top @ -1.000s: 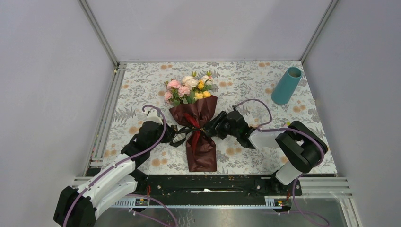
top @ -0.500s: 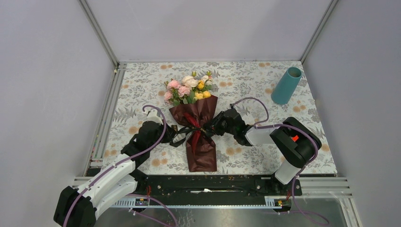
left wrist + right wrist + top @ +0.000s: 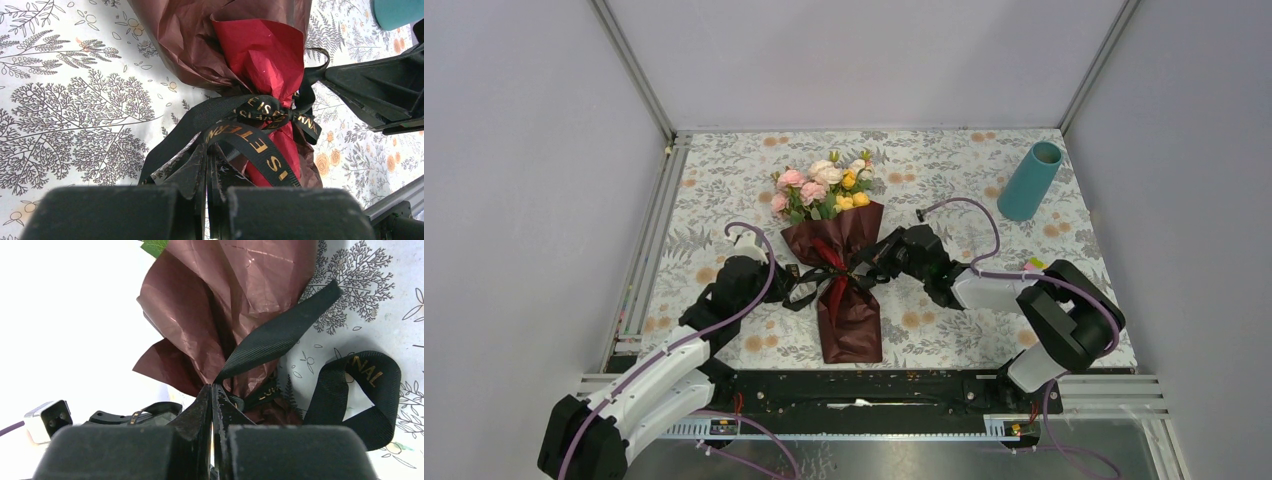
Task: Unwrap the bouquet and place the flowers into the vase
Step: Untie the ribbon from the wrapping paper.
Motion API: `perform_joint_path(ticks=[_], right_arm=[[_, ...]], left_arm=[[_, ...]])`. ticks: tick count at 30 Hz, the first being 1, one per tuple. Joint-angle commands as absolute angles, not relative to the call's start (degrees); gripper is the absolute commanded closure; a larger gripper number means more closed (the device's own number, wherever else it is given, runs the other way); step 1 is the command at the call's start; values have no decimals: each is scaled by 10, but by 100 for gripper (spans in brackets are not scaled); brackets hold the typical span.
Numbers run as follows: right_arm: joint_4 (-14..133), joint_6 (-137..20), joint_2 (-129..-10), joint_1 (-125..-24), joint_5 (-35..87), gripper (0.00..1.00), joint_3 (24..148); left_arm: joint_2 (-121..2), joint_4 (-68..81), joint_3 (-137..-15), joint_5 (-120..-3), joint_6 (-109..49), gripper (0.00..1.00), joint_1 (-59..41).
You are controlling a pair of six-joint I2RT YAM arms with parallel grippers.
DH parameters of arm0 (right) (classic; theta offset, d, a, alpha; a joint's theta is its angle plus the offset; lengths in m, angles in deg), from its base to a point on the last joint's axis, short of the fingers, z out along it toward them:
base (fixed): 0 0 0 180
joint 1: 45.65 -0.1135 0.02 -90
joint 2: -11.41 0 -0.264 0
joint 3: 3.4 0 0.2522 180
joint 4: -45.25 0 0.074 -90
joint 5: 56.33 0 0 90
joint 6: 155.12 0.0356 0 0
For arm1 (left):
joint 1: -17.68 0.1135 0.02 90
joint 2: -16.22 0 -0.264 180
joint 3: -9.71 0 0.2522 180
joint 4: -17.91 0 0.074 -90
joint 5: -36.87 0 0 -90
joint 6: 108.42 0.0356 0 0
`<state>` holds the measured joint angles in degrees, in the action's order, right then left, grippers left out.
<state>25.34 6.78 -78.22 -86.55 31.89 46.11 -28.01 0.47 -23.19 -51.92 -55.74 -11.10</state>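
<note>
I'm on the first step, untying: the bouquet (image 3: 834, 270) lies flat mid-table (image 3: 724, 190), its flowers (image 3: 822, 187) pointing to the far side, and its maroon paper (image 3: 849, 315) is cinched at the waist by the black ribbon (image 3: 250, 117). My left gripper (image 3: 207, 167) is pressed together on ribbon strands on the bouquet's left. My right gripper (image 3: 212, 392) is clamped on a ribbon tail on its right, and that tail runs straight out from the fingertips toward the paper. The knot (image 3: 280, 112) looks tied, so nothing is unwrapped yet. The vase (image 3: 1029, 181) stands upright, well apart at the far right. Next, I judge, I should draw the two ends apart, outward and low, to slip the bow. I'd pull evenly, since one side alone would likely drag the whole bunch across the cloth or tighten the knot.
</note>
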Motion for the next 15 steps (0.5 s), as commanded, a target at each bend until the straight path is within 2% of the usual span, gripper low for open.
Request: perform_joint_path(ticks=[1, 7, 15], right_arm=[[254, 55, -763, -871, 348, 100, 461], [237, 48, -764, -873, 357, 100, 453], [252, -50, -753, -890, 439, 100, 467]], left_arm=[[-264, 13, -252, -526, -550, 100, -107], [-251, 4, -251, -524, -550, 100, -106], [-245, 0, -251, -525, -551, 100, -105]])
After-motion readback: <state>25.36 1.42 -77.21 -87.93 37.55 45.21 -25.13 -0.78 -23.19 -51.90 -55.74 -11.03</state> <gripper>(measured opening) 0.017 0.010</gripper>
